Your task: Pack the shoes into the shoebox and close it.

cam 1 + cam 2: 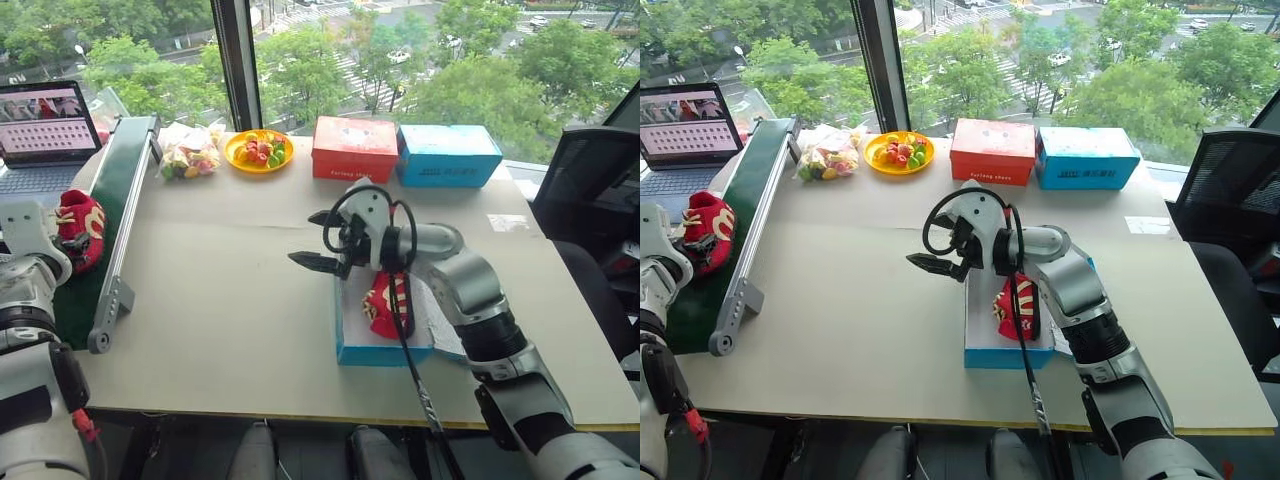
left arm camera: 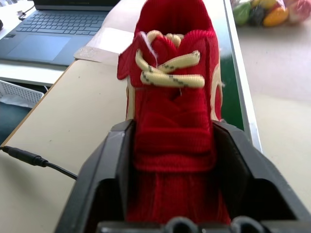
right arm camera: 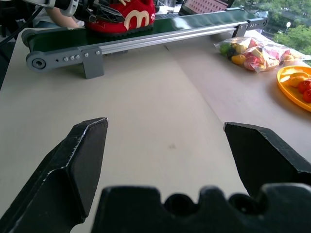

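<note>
Two small red knit shoes, apart: one lying inside the open blue cardboard shoebox near the table's front edge, partly screened by the right arm; the other on the dark green belt of a narrow conveyor at the table's left side, its soft ribbed toe end between the two black fingers of the left gripper, cream laces with dark flecks crossed over the tongue. Seen from the right wrist, the same shoe side-on, with a cream curved mark on its flank and the left gripper's fingers closing on it. Right gripper hanging above the bare beige tabletop just beyond the shoebox's far left corner, its wedge-shaped fingers spread wide with nothing between them, a black cable looped over its wrist. Conveyor framed in silver metal rails, rounded roller at the near end, angled foot resting on the table. Along the far edge, by the window: a clear plastic bag of bright toy fruit, a round yellow plate holding more bright pieces, a red rectangular box and, touching its right side, a plainer light-blue box. Open laptop at far left, beyond the conveyor. Black mesh office chair to the right of the table.
</note>
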Motion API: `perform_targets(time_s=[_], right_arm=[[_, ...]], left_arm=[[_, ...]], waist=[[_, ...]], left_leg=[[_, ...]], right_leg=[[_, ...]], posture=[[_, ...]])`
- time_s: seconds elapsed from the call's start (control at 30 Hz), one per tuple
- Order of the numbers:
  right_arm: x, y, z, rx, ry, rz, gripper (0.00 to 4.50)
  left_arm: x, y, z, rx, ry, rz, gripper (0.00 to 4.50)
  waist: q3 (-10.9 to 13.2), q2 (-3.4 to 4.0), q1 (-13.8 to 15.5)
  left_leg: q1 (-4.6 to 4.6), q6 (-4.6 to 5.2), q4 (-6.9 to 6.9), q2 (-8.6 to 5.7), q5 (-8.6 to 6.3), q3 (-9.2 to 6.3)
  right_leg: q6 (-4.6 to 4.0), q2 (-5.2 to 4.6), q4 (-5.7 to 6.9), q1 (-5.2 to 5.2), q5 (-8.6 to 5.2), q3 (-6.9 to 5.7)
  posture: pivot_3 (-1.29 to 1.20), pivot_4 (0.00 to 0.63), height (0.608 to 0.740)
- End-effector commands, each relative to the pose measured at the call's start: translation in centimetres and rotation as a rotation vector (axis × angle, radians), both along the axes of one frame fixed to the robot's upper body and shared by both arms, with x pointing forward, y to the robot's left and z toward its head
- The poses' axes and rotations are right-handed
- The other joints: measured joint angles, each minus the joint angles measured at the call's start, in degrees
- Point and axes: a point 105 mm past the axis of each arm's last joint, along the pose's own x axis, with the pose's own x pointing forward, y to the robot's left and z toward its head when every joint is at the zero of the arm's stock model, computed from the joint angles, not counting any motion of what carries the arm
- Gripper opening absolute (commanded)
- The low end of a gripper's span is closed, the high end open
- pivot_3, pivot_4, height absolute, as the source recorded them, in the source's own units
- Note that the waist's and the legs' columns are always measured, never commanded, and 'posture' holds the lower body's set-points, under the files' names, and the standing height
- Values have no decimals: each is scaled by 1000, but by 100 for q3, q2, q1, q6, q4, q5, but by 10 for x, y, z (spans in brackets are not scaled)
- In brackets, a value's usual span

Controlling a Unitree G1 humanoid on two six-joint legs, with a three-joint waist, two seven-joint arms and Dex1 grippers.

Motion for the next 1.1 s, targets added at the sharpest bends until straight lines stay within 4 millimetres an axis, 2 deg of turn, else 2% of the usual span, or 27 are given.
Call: perform_targets(time_s=[0.03, 0.07, 0.13, 0.23, 0.33, 0.43, 0.5, 0.57, 0.63, 0.7, 0.77, 0.87, 1.0, 1.1], right_arm=[[-4, 0, 24, 29, -80, 6, 4500], [-3, 0, 24, 28, -80, 3, 4500], [-2, -2, 25, 30, -80, -3, 4500], [0, -3, 27, 47, -73, -8, 4500], [5, -6, 38, 139, -35, -37, 4500], [18, -16, 61, 356, 73, -107, 4500], [28, -27, 76, 508, 176, -145, 4500], [36, -38, 94, 633, 229, -185, 4500], [37, -49, 123, 798, 281, -173, 4500], [35, -56, 139, 873, 315, -151, 4500], [37, -58, 141, 882, 358, -167, 4500], [44, -60, 132, 878, 477, -244, 4500], [38, -58, 131, 878, 564, -232, 4500], [32, -55, 131, 871, 583, -221, 4500]], left_arm=[[2, 6, 42, 2, -133, 20, 1046], [2, 6, 45, -4, -146, 26, 697], [4, 5, 57, 6, -186, 24, 301], [11, -7, 87, 50, -287, -24, 301], [22, -37, 116, 50, -409, -149, 301], [31, -97, 137, 6, -508, -391, 301], [31, -148, 142, -20, -529, -580, 301], [25, -195, 140, -13, -523, -739, 301], [14, -240, 141, 70, -526, -889, 301], [6, -267, 150, 72, -563, -962, 301], [1, -286, 159, 77, -595, -1011, 301], [-6, -310, 175, 89, -647, -1078, 301], [-7, -321, 187, 98, -677, -1124, 301], [-5, -327, 187, 94, -676, -1144, 301]], waist=[[0, -1, -4], [-1, -2, -4], [0, -2, -3], [1, -5, -3], [2, -6, 26], [1, -7, 96], [1, -7, 107], [1, -7, 128], [1, -6, 121], [2, -6, 117], [2, -6, 87], [2, -5, 28], [3, -1, -37], [3, 1, -47]], left_leg=[[0, 0, 0, 0, 0, 0], [0, 0, 0, 0, 0, 0], [0, 0, 0, 0, 0, 0], [-3, 0, -2, 0, 0, -1], [-7, -1, 0, -1, 0, -2], [-7, -9, 0, 0, 6, -3], [-7, -12, 0, 0, 8, -4], [-8, -14, 0, -3, 9, -6], [-8, -14, -2, -3, 9, -7], [-8, -13, -3, -3, 9, -8], [-10, -12, -8, -3, 9, -8], [-7, -10, -8, -2, 8, -8], [-8, -6, -5, -7, 11, -7], [-7, -4, -10, -6, 11, -8]], right_leg=[[0, 0, 0, 0, 0, 0], [0, 0, 0, 1, 0, 0], [0, 0, -1, 1, 0, 0], [0, 0, -2, -1, 0, -1], [0, -1, -2, -2, 0, -2], [-1, -1, 0, -1, 1, -2], [-3, -2, 1, 1, 2, -2], [-3, -7, 5, 5, 2, -2], [-4, -7, 4, 6, 3, -2], [-5, -5, 4, 2, 3, -1], [-5, -5, 3, -2, 3, 0], [-5, -3, 1, -2, 3, 2], [-5, -5, 1, 0, 3, 6], [-5, -3, 0, 0, 3, 6]], posture=[[0, 150, 739], [0, 150, 739], [0, 150, 739], [0, 150, 739], [0, 150, 739], [0, 150, 739], [0, 150, 739], [0, 150, 739], [0, 150, 739], [0, 150, 739], [0, 150, 739], [0, 150, 739], [0, 150, 739], [0, 150, 739]])
